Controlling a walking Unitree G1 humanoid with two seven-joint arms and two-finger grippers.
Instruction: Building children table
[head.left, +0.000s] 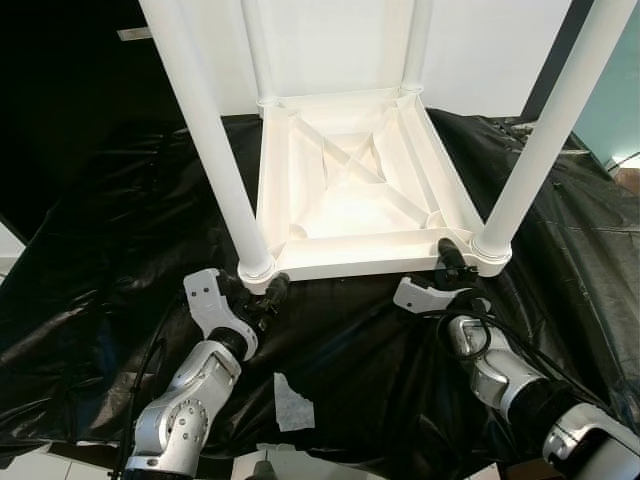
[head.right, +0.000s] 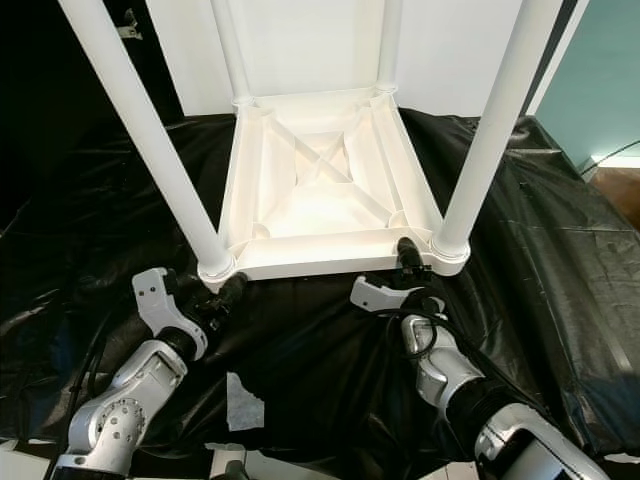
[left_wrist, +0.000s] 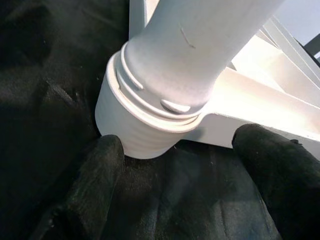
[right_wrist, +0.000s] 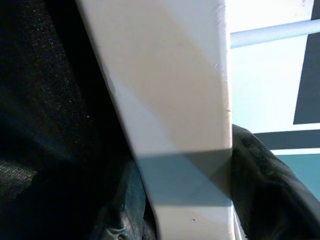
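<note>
Of two pincers, left (head.left: 268, 297) and right (head.left: 452, 258), only the right grips unlabelled white table (head.left: 350, 180).

upturned table (head.left: 345, 190) on sheet (head.left: 100, 230), 4 legs (head.left: 205, 130) up

A broad white plastic edge of the table (right_wrist: 170, 110) runs slantwise through the right wrist view, very close to the camera, its lower part in blue-grey shadow and its upper part lit warm. Dark, crinkled black sheeting (right_wrist: 45, 125) lies along one side of it. On the other side a black finger (right_wrist: 265, 185) of the right hand rests against the white edge. Beyond it stand a pale teal wall (right_wrist: 260, 90), a white table leg (right_wrist: 275, 32) crossing it, and a dark panel (right_wrist: 307, 75).
</note>
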